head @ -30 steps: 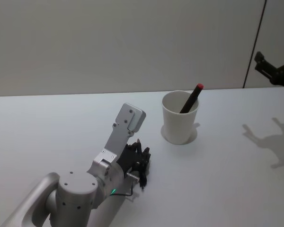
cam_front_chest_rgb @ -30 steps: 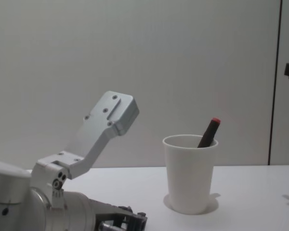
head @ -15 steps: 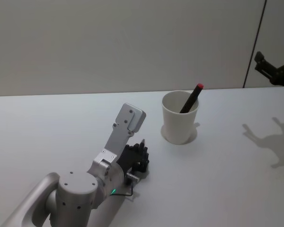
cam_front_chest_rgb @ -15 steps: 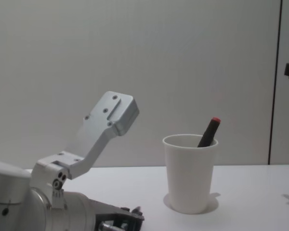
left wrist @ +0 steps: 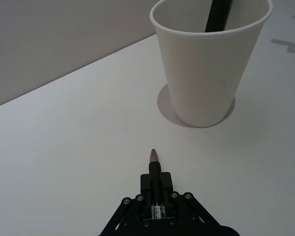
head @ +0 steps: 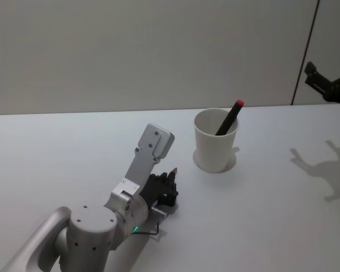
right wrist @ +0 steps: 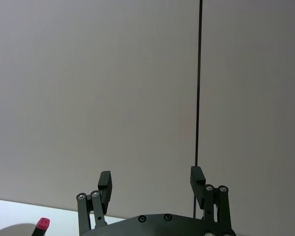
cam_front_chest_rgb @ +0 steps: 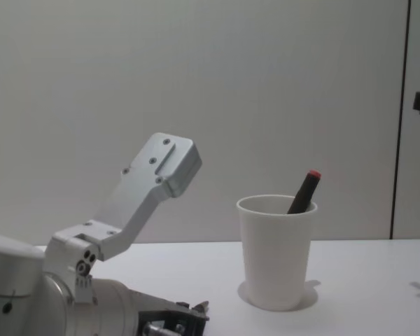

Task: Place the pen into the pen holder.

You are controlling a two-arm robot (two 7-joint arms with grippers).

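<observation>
My left gripper (head: 168,187) hangs low over the table, shut on a dark pen (left wrist: 154,162) whose brownish tip points at the pen holder. The pen holder (head: 215,141) is a white paper cup standing upright a short way beyond the tip, also seen in the left wrist view (left wrist: 211,64) and the chest view (cam_front_chest_rgb: 276,252). A black pen with a red cap (head: 230,117) leans inside it. My right gripper (right wrist: 151,187) is raised at the far right (head: 328,85), open and holding nothing.
The white table (head: 260,215) runs up to a plain pale wall. The left arm's grey links (cam_front_chest_rgb: 143,192) rise between the chest camera and the table's left part. The right arm's shadow (head: 323,170) falls on the table's right side.
The left gripper has closed on the pen. The right arm has stayed still.
</observation>
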